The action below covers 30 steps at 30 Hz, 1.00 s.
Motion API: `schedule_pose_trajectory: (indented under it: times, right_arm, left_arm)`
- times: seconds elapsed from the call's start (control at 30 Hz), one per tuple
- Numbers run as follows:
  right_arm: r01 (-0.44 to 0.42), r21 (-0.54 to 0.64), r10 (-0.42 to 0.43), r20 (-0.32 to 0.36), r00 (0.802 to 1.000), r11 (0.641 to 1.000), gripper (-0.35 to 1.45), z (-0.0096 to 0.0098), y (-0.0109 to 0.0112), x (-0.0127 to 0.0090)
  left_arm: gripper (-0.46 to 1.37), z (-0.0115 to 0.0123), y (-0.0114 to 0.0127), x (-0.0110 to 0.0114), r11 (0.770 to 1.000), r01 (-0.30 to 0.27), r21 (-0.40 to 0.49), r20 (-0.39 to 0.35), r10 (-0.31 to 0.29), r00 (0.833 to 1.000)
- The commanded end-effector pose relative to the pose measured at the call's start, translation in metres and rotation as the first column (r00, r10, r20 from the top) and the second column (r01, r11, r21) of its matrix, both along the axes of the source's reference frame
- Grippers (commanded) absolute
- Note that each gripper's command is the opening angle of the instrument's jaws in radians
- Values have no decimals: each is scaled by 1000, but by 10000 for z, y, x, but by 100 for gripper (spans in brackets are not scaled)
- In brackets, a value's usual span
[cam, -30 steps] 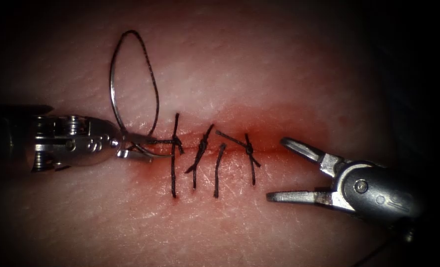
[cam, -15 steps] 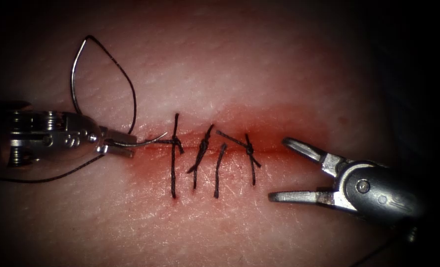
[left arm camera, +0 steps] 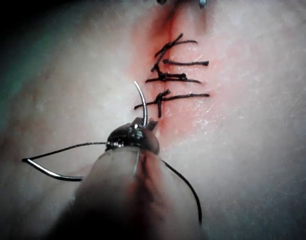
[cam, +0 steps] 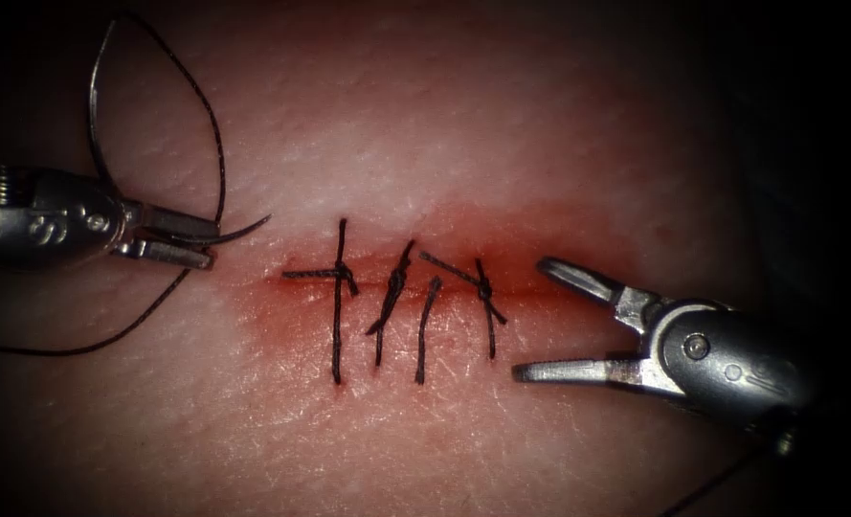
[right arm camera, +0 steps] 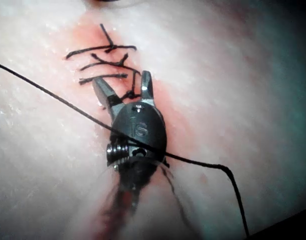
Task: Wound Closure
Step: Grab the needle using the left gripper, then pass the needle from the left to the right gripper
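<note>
Steel needle (cam: 205, 235) in left tool (cam: 171, 239) (free)

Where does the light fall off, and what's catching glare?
Endoscope view: light pools on the tissue round the cut, the borders go dark; the open, empty right hand glints, the left hand sits dimmer, shut on the needle about a third back from its point, clear of the tissue. Left wrist view: the needle gleams.

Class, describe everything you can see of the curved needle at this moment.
The needle is a thin, curved sliver of shiny metal, held in the shut jaws of the left tool partway along its curve. Its sharp tip points toward the cut and hangs free to the left of it, outside the tissue. Dark thread trails from its far end in a loop.
</note>
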<state>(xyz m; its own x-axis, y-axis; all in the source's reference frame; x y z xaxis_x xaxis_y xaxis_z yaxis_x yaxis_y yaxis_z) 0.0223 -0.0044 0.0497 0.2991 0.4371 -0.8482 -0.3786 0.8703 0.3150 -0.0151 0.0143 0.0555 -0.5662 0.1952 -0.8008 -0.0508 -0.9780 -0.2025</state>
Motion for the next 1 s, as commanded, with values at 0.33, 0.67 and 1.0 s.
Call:
schedule_pose_trajectory:
  times: [0.33,0.67,1.0]
  right_arm:
    - [-30,241,57,-104,993,970,84,3,16,0]
    - [10,330,52,-178,983,944,83,0,29,-1]
    - [-5,444,125,-242,962,896,77,-4,48,-1]
  left_arm:
    - [-35,-16,0,-7,999,-43,0,274,41,961]
    - [-35,-18,3,-23,996,-90,-21,398,91,913]
    - [-35,-36,-5,-45,989,-107,-101,411,140,901]
